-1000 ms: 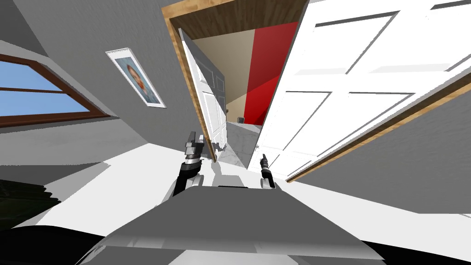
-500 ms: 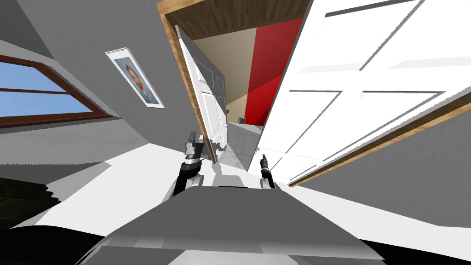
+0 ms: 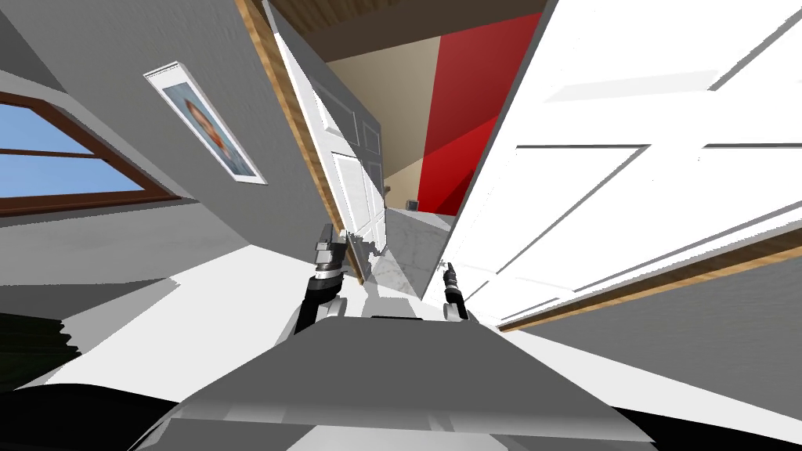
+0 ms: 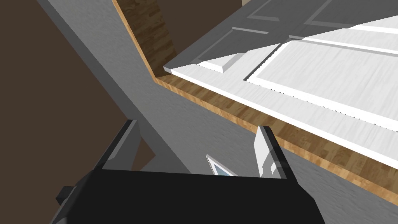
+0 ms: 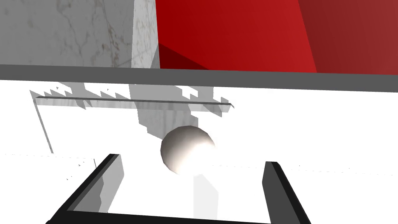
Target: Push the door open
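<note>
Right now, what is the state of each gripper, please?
Left gripper: open, holding nothing.
Right gripper: open, holding nothing, facing the knob.

Light is bright, uneven and harsh. The white door [image 3: 619, 188] is washed nearly to blank, its panel lines faint. Right wrist view: the knob [image 5: 182, 151] is shaded on one side, and glare melts the other side into the door. A shadow [image 5: 155, 112] there has jagged, stair-stepped edges. Head view: rolled, with walls splaying towards the corners. Edges are sharp.

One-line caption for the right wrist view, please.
Open right gripper facing the round knob on a white door, red wall beyond.
</note>
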